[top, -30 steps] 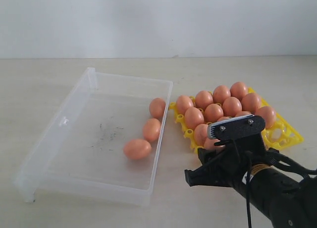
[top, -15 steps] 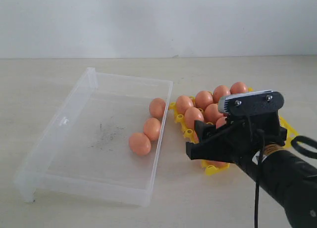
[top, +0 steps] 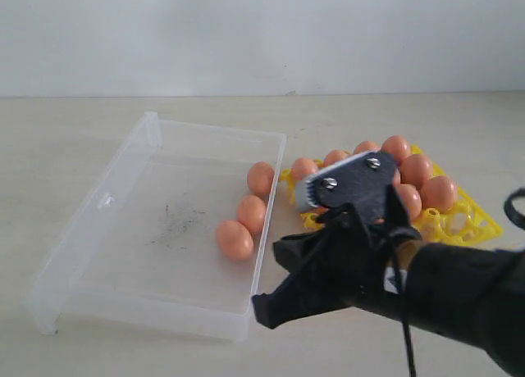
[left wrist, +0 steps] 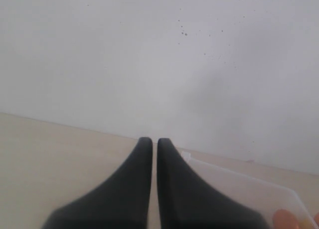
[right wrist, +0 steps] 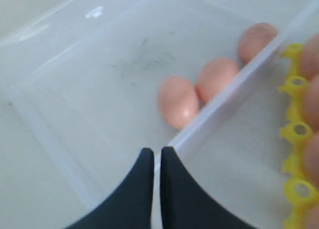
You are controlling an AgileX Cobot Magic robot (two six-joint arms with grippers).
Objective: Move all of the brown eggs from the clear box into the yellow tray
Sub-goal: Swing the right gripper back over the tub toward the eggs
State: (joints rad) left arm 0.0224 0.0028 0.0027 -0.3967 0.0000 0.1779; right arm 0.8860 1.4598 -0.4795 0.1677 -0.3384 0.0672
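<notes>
Right wrist view: right pincer (right wrist: 155, 157) closed, empty, by clear box (right wrist: 239, 82) rim; three brown eggs (right wrist: 178, 100) alongside.

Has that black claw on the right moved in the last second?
Yes: the right gripper swung left, away from the yellow tray toward the clear box.

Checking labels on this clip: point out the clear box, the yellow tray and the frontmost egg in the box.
clear box (top: 139, 258), exterior view, bare floor.
yellow tray (top: 476, 220), exterior view, empty right corner.
frontmost egg (top: 235, 239), exterior view, its middle.
</notes>
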